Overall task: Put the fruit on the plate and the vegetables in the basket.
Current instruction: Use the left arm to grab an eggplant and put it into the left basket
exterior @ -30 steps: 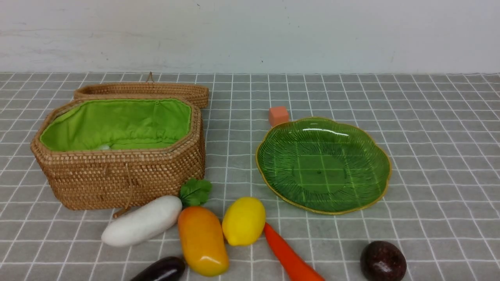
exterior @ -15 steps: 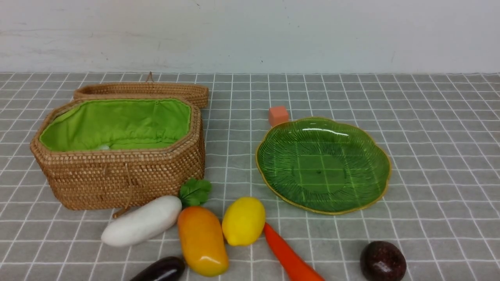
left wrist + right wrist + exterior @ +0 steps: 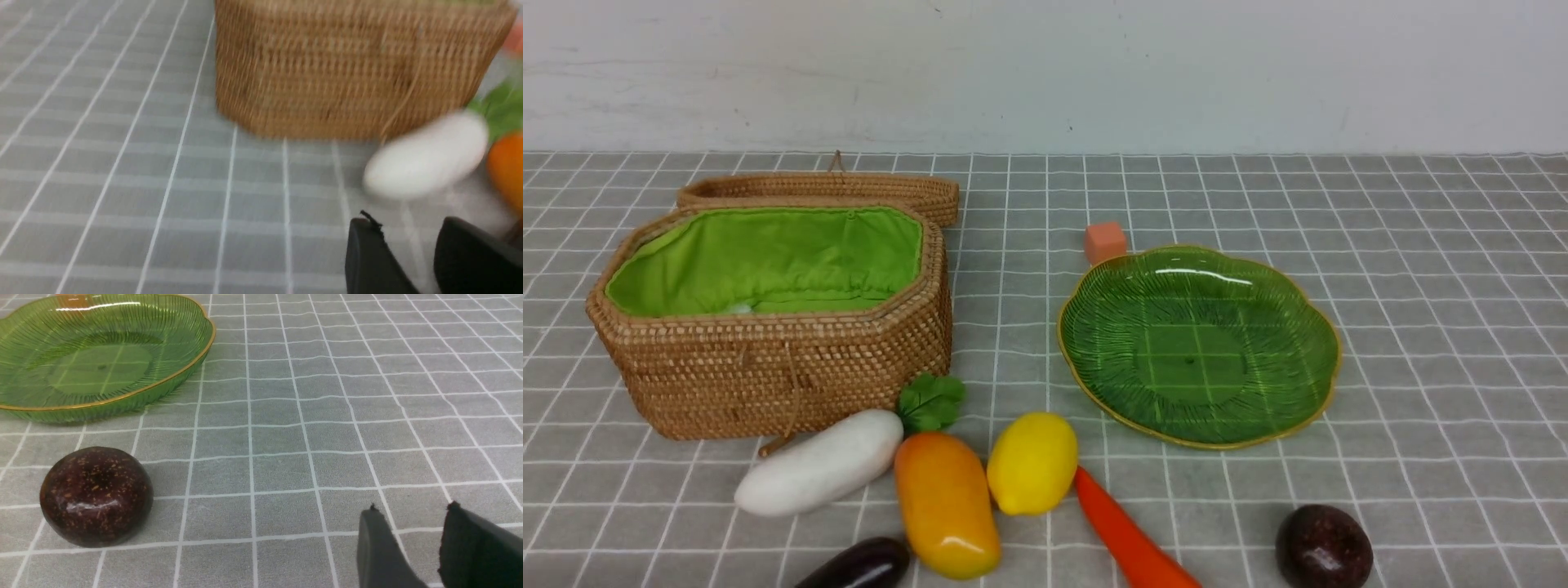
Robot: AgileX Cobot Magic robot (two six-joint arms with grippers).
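Observation:
The open basket (image 3: pixel 784 376) stands at the left and the empty green plate (image 3: pixel 1199 347) at the right. In front of them lie a white radish (image 3: pixel 818 462), a green leafy piece (image 3: pixel 931 402), a mango (image 3: pixel 946 502), a lemon (image 3: pixel 1032 462), a carrot (image 3: pixel 1131 539), an eggplant (image 3: pixel 862 565) and a maroon fruit (image 3: pixel 1323 545). Neither arm shows in the front view. My left gripper (image 3: pixel 408 228) is open and empty, just short of the radish (image 3: pixel 425 157) in a blurred view. My right gripper (image 3: pixel 412 512) is open and empty, beside the maroon fruit (image 3: pixel 96 496).
A small orange-pink cube (image 3: pixel 1105 242) sits behind the plate's far rim. The basket's woven lid (image 3: pixel 817 188) lies flat behind the basket. A grey checked cloth (image 3: pixel 1421 327) covers the table, and a white wall closes the back.

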